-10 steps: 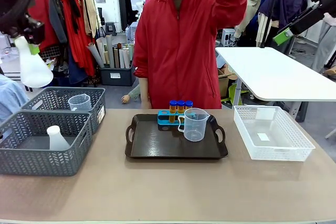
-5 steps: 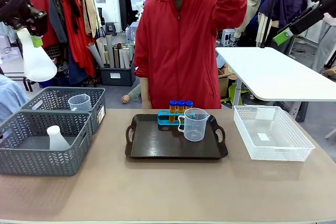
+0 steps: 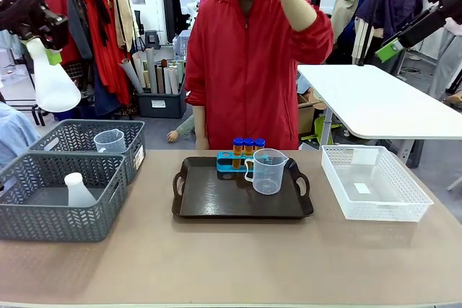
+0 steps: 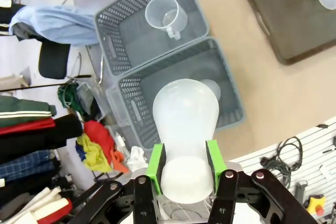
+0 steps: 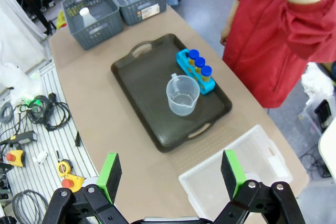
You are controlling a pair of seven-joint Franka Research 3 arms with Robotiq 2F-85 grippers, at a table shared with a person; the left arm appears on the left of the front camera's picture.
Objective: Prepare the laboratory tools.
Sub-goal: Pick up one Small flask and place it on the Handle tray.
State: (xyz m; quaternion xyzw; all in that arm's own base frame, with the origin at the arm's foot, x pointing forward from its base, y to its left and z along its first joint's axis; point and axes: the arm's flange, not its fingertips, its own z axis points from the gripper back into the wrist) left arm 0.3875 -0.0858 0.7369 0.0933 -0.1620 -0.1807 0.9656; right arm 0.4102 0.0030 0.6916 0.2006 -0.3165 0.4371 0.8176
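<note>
The left end effector (image 4: 184, 162) clasps a translucent flask (image 4: 185, 109) by its neck, high above the grey baskets (image 3: 58, 218) — likely light, smooth plastic, best pinched there — while the right end effector (image 5: 172, 174) hangs spread, empty.

Your counter (image 3: 231, 265) carries a dark brown handled tray (image 3: 209, 200) near its middle. Left of the tray, apart from it, you have a nearer grey mesh basket (image 3: 58, 223) and a farther grey mesh basket (image 3: 136, 155), close together. Right of the tray sits a white mesh basket (image 3: 375, 213), also apart
</note>
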